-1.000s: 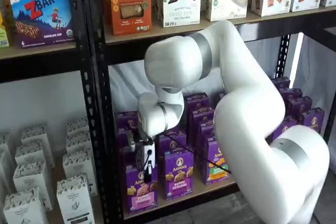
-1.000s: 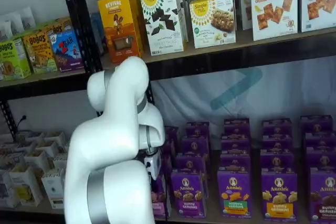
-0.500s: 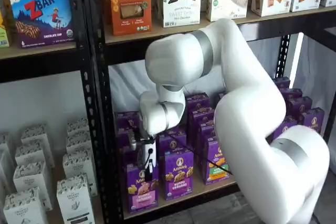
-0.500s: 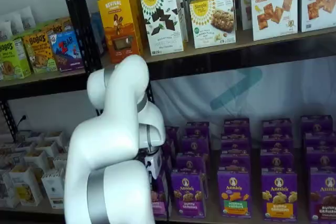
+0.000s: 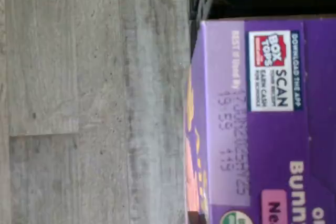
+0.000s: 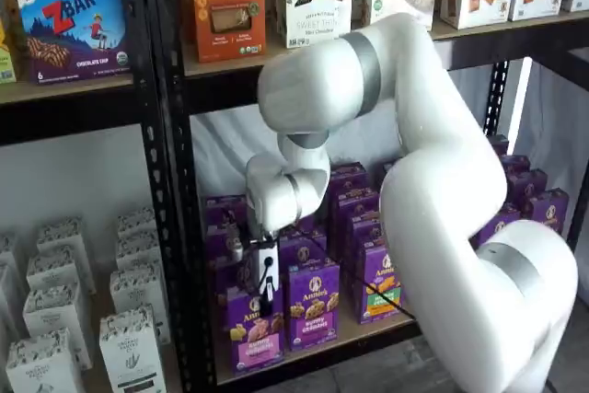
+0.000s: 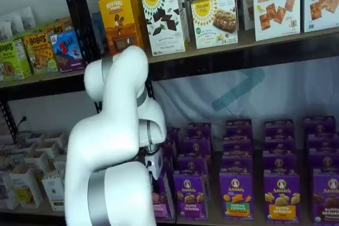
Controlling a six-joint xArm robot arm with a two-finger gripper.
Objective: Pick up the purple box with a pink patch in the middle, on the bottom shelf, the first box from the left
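The purple box (image 6: 255, 330) with a pink patch stands at the left end of the front row on the bottom shelf (image 6: 361, 332). My gripper (image 6: 265, 295) comes down on its top, fingers closed on it. In a shelf view the box (image 7: 162, 202) is mostly hidden behind my arm, and the gripper (image 7: 155, 175) shows only in part. The wrist view looks onto the box's purple top (image 5: 262, 129) with a Box Tops label; grey floor boards (image 5: 79, 98) show past its front face.
A like purple carton (image 6: 311, 306) stands right beside the held box, and one with a green patch (image 6: 377, 288) is further right. A black rack upright (image 6: 175, 227) is close on the left, with white cartons (image 6: 129, 319) beyond it. The higher shelf (image 6: 276, 57) is overhead.
My upper arm has risen, and the gripper with the purple box has shifted a little to the right and out toward the shelf's front edge.
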